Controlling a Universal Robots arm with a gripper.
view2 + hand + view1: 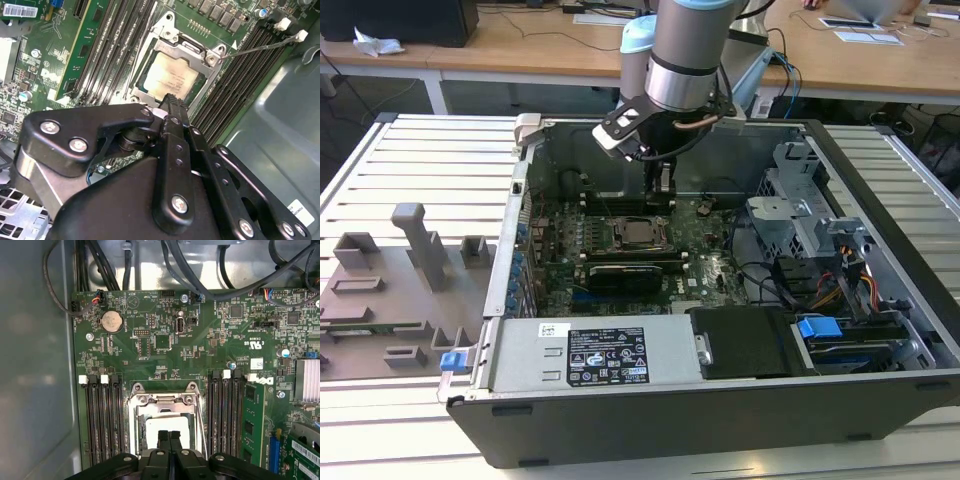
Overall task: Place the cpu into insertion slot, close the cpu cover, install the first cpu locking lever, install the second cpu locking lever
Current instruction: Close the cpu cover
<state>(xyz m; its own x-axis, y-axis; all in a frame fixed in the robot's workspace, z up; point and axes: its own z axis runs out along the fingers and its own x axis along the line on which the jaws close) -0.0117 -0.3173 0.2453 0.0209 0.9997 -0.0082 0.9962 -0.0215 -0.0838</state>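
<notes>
The cpu lies flat in the socket in the middle of the green motherboard, its pale metal top facing up. The silver cpu cover lies down around it, and the chip shows through the cover's square window. A thin metal lever rod sticks out from one socket corner. My gripper hangs just above the socket, shut, with nothing between its black fingers. In both wrist views the fingertips sit over the edge of the cpu and the cover; whether they touch it I cannot tell.
Black memory slots flank the socket on both sides. The open computer case surrounds the board, with a power supply at the front and a drive cage and cables at the exterior view's right. Grey fixtures stand on the table beside it.
</notes>
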